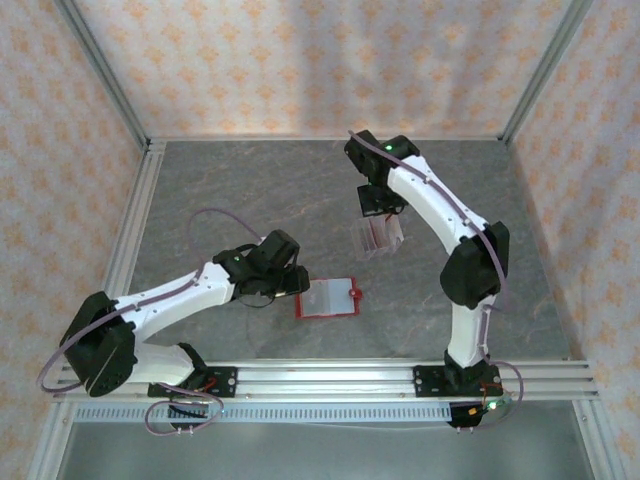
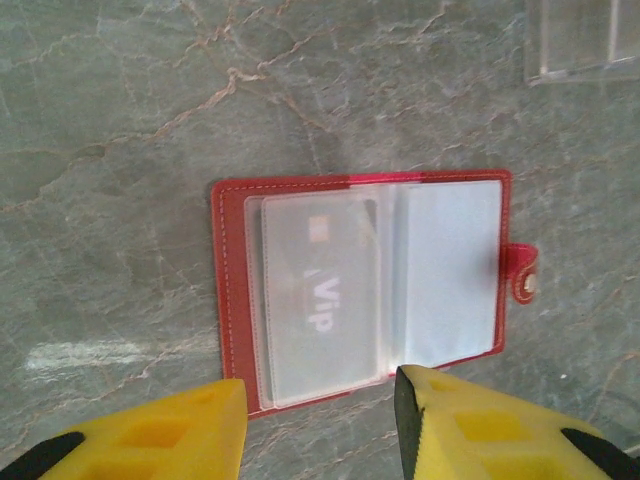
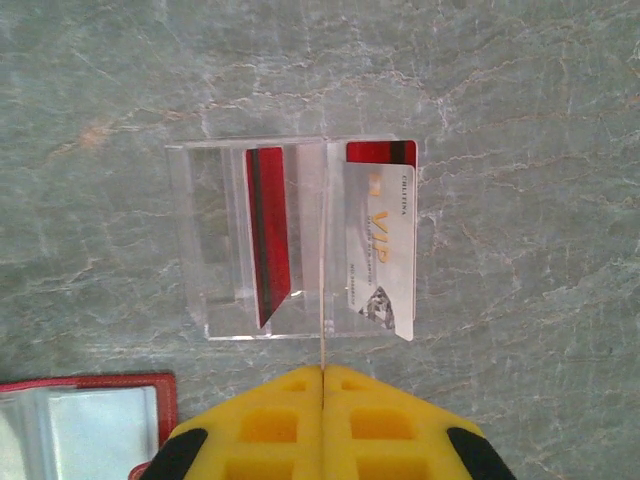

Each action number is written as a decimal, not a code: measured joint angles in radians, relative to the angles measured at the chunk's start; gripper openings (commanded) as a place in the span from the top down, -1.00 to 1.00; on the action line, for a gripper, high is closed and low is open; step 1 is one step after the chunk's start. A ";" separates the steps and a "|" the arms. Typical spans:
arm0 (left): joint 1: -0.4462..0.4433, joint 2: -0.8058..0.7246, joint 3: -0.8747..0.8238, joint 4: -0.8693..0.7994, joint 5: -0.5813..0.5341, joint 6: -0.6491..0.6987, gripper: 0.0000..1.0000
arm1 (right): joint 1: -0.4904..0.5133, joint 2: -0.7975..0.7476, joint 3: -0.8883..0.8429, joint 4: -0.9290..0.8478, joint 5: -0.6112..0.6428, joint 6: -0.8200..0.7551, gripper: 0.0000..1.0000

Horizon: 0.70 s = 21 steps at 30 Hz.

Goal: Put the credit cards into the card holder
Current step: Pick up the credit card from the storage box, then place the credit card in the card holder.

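Grey marbled tabletop [image 1: 250, 190].

Top view: the open card holder [image 1: 328, 297] lies just beside the left gripper [image 1: 296, 283]. The right gripper [image 1: 378, 212] is above the clear rack [image 1: 378, 238].

Left wrist: fingers [image 2: 470, 430] spread, spine pointing away.

Right wrist: fingers [image 3: 370, 420] pressed together, apparently pinching an edge-on credit card [image 3: 323, 250], its long axis pointing straight ahead. It should be lifted straight and untilted.

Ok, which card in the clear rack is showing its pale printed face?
The pale card in the rack's right-hand slot in the right wrist view; the middle card shows red with a dark stripe.

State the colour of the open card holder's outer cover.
The card holder is red outside; clearest in the left wrist view.
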 measured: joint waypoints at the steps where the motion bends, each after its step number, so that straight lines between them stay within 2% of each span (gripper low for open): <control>1: 0.000 0.005 0.002 -0.003 0.001 0.002 0.12 | 0.007 -0.015 -0.012 0.006 -0.001 0.003 1.00; 4: 0.000 0.017 0.016 -0.018 0.002 0.017 0.12 | 0.056 -0.077 -0.071 0.023 -0.002 0.022 1.00; 10: 0.035 0.019 0.028 -0.028 0.021 0.027 0.12 | 0.214 -0.243 -0.261 0.121 -0.069 0.109 1.00; 15: 0.070 0.020 0.028 -0.041 0.037 0.029 0.12 | 0.311 -0.356 -0.503 0.297 -0.139 0.208 1.00; 21: 0.074 0.049 0.028 -0.056 0.059 0.041 0.12 | 0.378 -0.380 -0.684 0.523 -0.189 0.292 1.00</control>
